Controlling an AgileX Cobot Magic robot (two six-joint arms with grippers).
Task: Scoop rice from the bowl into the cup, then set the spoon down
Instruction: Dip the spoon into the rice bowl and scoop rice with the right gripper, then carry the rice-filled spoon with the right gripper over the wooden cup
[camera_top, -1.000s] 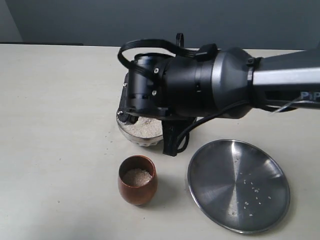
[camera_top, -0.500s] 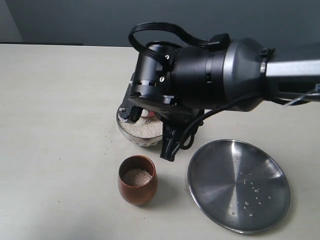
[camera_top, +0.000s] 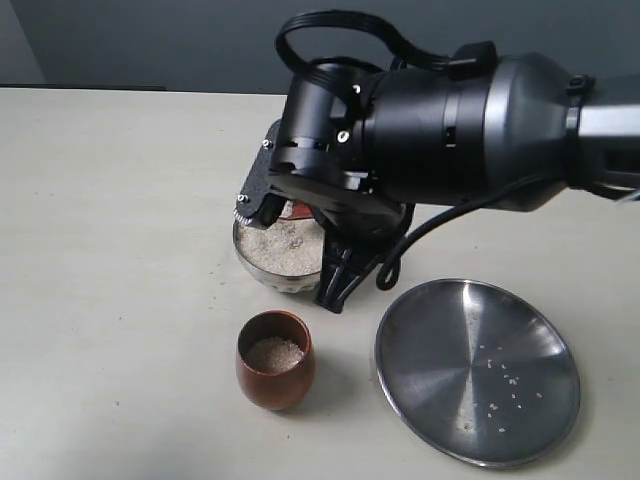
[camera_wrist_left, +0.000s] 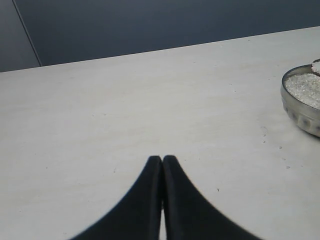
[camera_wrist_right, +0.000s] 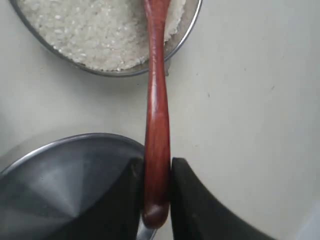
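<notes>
The steel bowl (camera_top: 262, 266) holds a heap of rice (camera_top: 280, 250) and stands behind the wooden cup (camera_top: 275, 385), which has some rice (camera_top: 275, 352) in its bottom. My right arm (camera_top: 440, 130) hangs over the bowl and hides its far side. In the right wrist view my right gripper (camera_wrist_right: 157, 167) is shut on the handle end of the reddish-brown spoon (camera_wrist_right: 156, 100). The handle runs over the bowl's rim (camera_wrist_right: 186, 32) above the rice (camera_wrist_right: 95, 35), and the head is cut off by the frame edge. My left gripper (camera_wrist_left: 162, 159) is shut and empty over bare table, with the bowl (camera_wrist_left: 300, 112) off to one side.
A flat steel plate (camera_top: 430, 340) with several loose grains (camera_top: 505, 380) lies right of the cup, and part of it (camera_wrist_right: 60, 170) sits under my right fingers. A few stray grains dot the pale table (camera_top: 110, 250).
My right arm has risen and shifted right over the bowl. More of the rice heap shows, and a bit of the red spoon now shows above it.
</notes>
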